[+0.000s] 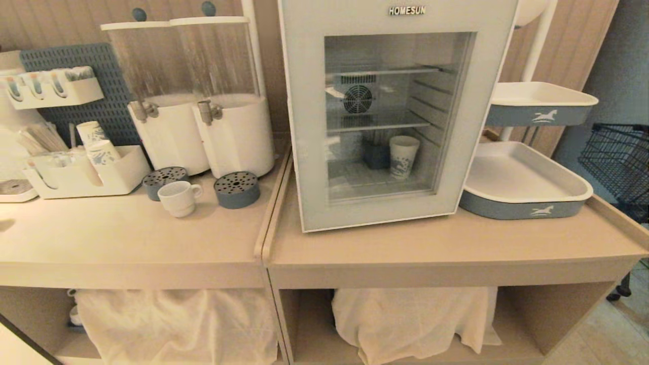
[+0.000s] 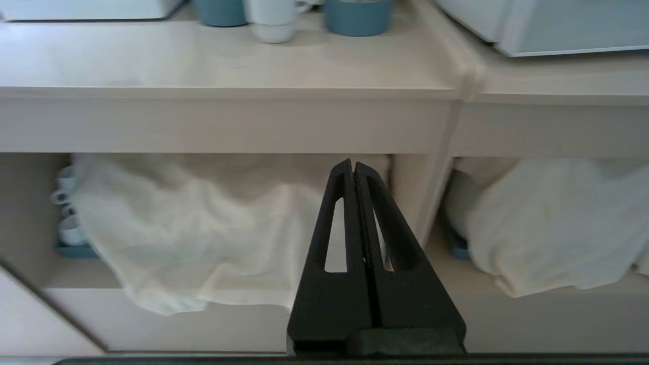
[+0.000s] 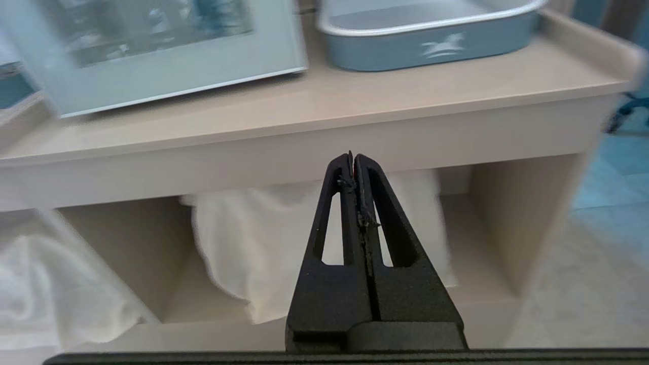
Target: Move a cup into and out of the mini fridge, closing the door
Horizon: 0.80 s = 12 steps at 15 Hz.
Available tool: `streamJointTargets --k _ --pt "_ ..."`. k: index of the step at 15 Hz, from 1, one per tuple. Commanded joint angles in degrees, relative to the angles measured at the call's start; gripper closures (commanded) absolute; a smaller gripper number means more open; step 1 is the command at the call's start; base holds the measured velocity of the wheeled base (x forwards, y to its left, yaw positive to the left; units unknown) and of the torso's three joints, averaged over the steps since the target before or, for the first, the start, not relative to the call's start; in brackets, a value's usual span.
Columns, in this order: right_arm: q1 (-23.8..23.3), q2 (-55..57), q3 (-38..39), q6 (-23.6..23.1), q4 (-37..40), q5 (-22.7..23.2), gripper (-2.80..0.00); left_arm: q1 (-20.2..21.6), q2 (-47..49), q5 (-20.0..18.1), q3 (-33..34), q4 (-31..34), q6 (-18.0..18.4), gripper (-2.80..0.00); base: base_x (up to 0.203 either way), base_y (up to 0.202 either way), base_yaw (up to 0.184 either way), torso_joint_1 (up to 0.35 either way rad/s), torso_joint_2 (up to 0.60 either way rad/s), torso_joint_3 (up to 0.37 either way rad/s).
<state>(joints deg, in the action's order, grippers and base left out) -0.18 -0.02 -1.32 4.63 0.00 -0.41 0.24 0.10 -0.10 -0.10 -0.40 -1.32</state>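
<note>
A small white ceramic cup (image 1: pixel 177 198) stands on the left counter between two blue-grey perforated pots; its lower part (image 2: pixel 273 20) shows in the left wrist view. The white HOMESUN mini fridge (image 1: pixel 395 10) sits on the right counter with its glass-windowed door (image 1: pixel 309 152) shut; a printed paper cup and a dark cup stand inside behind the glass. Neither arm appears in the head view. My left gripper (image 2: pixel 353 163) is shut and empty, low in front of the counter's lower shelf. My right gripper (image 3: pixel 353 156) is likewise shut and empty, below the fridge's counter edge (image 3: pixel 304 147).
Two clear drink dispensers (image 1: pixel 203 101) stand behind the cup. A white organiser (image 1: pixel 121 177) with paper cups sits at the left. Stacked blue-and-white trays (image 1: pixel 527 182) stand right of the fridge. White cloths (image 1: pixel 416 319) hang in the open shelves below. A black wire basket (image 1: pixel 618 157) is at far right.
</note>
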Motion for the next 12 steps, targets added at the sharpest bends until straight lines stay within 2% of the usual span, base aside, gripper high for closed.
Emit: streamJointTargets --k 1,12 --pt "0.0 0.0 0.0 0.0 0.0 0.0 0.0 0.0 0.0 -0.1 0.0 0.0 -0.1 0.0 0.0 0.2 0.011 0.001 0.0 0.006" --pt "0.0 0.0 0.0 0.0 0.0 0.0 0.0 0.0 0.0 0.0 0.0 0.0 -0.1 0.0 0.0 0.197 0.01 0.003 0.0 0.002"
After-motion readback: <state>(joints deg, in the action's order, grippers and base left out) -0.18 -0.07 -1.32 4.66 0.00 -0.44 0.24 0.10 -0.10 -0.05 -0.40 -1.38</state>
